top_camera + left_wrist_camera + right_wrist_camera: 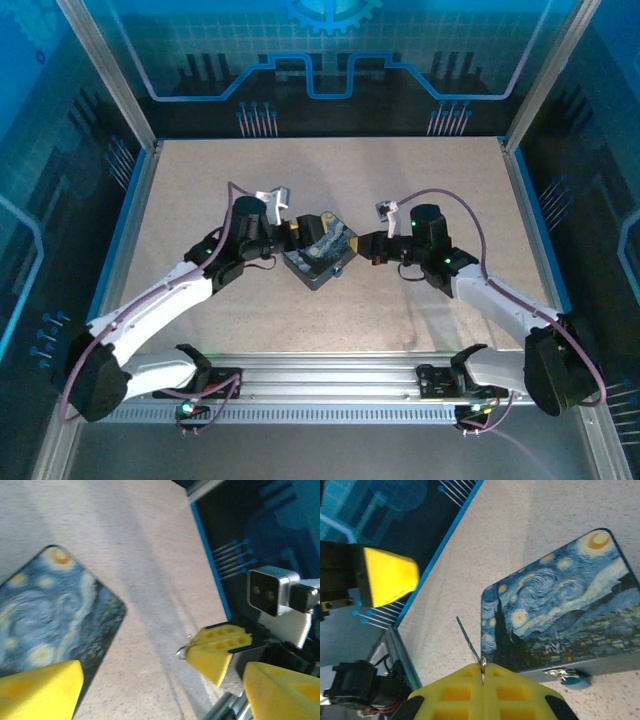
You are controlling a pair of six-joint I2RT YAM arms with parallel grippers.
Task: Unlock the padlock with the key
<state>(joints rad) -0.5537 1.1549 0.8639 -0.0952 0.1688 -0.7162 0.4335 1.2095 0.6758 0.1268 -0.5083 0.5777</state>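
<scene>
The right gripper (482,675), bottom centre of its wrist view, is pinched tight on the key (469,641), a thin sliver poking up-left. The padlock (571,678) sits lower right, against the painted box (560,610). The left gripper (162,672) gapes wide, holding nothing

The padlock (574,680), small with a blue body and a silvery metal part, sits against the painted box's (555,610) side wall. The key (469,642), a thin dark sliver, juts out tilted from the pinched right end effector (482,672).
</scene>
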